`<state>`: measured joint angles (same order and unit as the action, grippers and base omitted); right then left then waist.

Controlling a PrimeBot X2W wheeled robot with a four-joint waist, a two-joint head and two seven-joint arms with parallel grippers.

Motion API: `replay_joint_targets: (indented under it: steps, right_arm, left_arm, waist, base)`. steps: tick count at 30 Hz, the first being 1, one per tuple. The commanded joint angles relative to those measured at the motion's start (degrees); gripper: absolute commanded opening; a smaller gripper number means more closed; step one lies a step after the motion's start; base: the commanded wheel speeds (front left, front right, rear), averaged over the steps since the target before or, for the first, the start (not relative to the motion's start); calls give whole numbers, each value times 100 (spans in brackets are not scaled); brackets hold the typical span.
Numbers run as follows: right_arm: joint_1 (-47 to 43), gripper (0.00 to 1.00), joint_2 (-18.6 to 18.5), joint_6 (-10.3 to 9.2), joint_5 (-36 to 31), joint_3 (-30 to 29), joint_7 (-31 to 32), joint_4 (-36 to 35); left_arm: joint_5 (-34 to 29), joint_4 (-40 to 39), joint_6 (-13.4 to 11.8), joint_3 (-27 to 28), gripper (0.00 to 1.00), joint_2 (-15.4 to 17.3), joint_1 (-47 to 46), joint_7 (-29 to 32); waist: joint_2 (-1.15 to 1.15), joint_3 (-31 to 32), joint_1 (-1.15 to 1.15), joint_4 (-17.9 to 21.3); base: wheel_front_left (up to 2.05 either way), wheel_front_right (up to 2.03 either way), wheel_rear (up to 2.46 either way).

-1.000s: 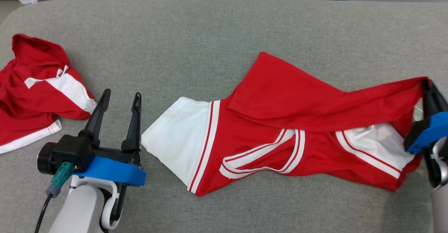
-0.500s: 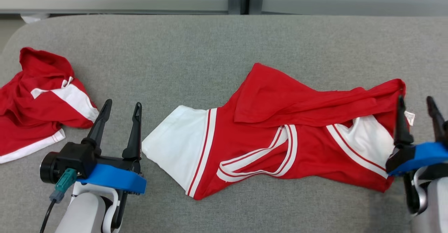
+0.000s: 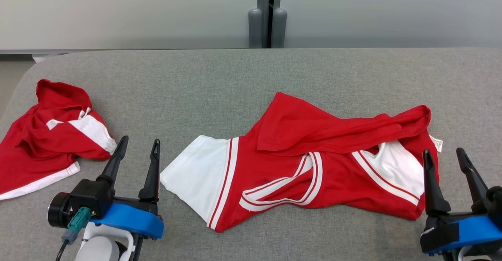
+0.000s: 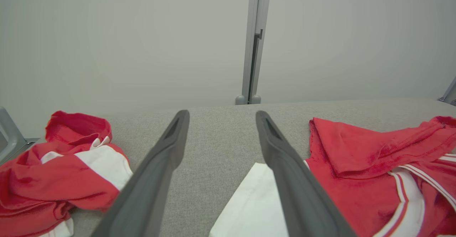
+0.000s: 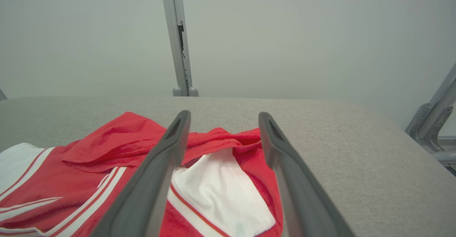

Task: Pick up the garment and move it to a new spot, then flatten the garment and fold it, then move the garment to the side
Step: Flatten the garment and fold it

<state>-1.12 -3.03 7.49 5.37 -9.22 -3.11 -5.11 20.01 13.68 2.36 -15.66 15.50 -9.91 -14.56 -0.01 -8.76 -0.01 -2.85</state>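
You released — your right tool [image 3: 442, 151], clamped on the garment [image 3: 274, 167] a second earlier, stood wide beside it; the left tool [image 3: 140, 139] stayed wide, holding nothing.

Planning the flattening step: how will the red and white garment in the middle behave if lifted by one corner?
Likely floppy: the garment lies in soft overlapping folds, so it should drape. Pushed, it would probably bunch rather than slide on the textured grey surface.

Left pincer [image 3: 140, 139]: dark tapered fingers [image 3: 151, 170], blue bracket [image 3: 129, 219], teal connector [image 3: 78, 218], black cable [image 3: 60, 251]; right pincer [image 3: 442, 151]: blue mount [image 3: 472, 229]
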Motion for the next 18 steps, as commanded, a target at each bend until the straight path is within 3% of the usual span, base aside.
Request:
replay_joint_targets:
  steps: [1, 18]
  right_arm:
    - [-113, 100, 13, 0, 68, 20, 46, -100]
    - [-326, 100, 15, 0, 257, -5, 243, -296]
  left_arm:
    - [8, -26, -29, 3, 100, 35, 38, 26]
    - [54, -205, -126, -84, 100, 92, 191, 119]
  waist:
    - [1, 19, 1, 10]
    - [1, 122, 1, 0]
  base:
    - [0, 0, 0]
    - [0, 0, 0]
